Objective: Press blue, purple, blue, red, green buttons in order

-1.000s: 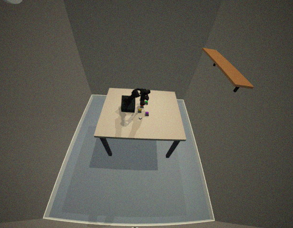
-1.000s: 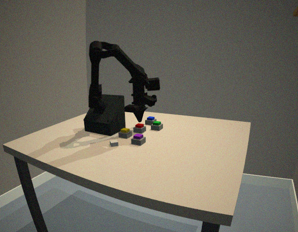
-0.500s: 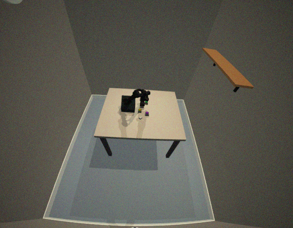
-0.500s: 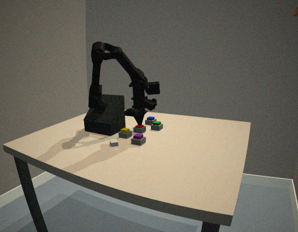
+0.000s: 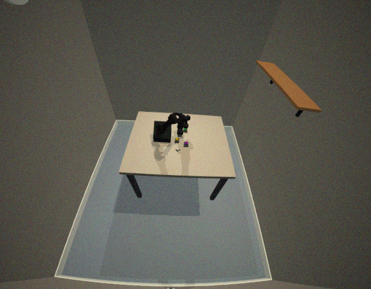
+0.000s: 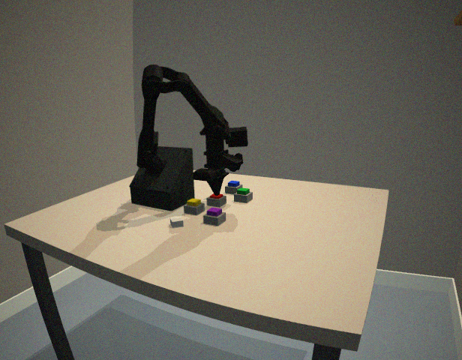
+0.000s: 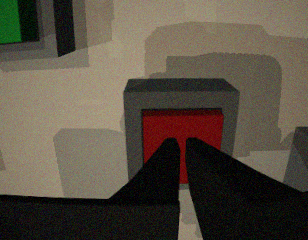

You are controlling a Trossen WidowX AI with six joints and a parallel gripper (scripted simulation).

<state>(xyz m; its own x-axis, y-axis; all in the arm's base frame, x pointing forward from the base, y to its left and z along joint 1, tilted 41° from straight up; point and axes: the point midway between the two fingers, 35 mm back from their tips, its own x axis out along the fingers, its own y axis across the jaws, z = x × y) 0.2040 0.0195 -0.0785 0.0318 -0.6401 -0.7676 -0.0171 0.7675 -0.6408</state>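
My gripper [image 5: 179, 133] [image 6: 217, 193] [image 7: 180, 148] is shut and empty, pointing down with its fingertips on the red button [image 6: 215, 196] [image 7: 183, 126]. The red cap sits low in its grey housing, lower than the other caps. The blue button [image 6: 233, 183] stands behind it, hidden by the arm in the top view. The green button [image 5: 185, 129] [image 6: 243, 190] [image 7: 6, 22] is to the right of the blue one, its cap raised. The purple button [image 5: 186, 143] [image 6: 214, 211] is nearer the front, its cap raised.
A yellow button [image 5: 176, 139] [image 6: 193, 202] stands close to the red one, towards the arm's base. A small pale block [image 5: 177, 150] [image 6: 176, 222] lies in front of it. The black arm base [image 5: 162, 136] [image 6: 161, 186] stands at the left on the table [image 5: 210, 161] [image 6: 293, 247].
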